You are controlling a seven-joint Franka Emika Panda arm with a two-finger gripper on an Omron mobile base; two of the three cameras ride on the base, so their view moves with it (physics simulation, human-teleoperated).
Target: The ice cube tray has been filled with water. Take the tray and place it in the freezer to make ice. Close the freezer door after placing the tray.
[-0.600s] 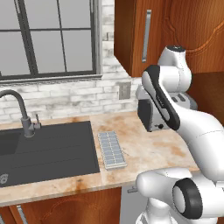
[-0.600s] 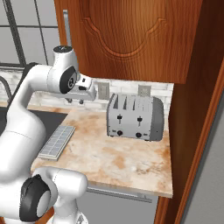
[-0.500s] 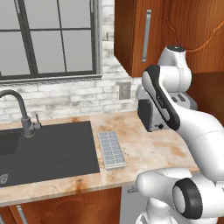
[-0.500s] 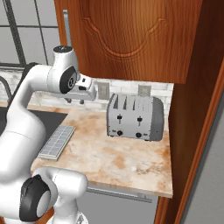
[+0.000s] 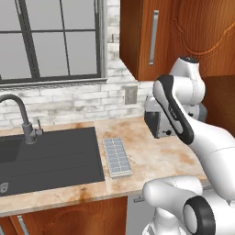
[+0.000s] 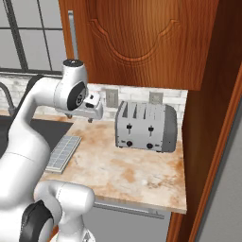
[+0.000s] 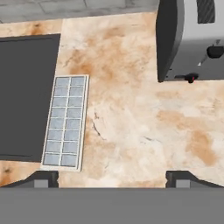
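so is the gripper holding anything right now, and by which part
Nothing is held. The gripper is open above the counter, and the ice cube tray lies untouched beside the sink.

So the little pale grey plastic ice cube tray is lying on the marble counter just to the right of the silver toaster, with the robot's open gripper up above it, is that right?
Not quite. The small pale grey plastic ice cube tray lies to the left of the silver toaster, right beside the dark sink. The left base view shows this. The rest holds: it rests on the marble counter, and the open gripper is above it.
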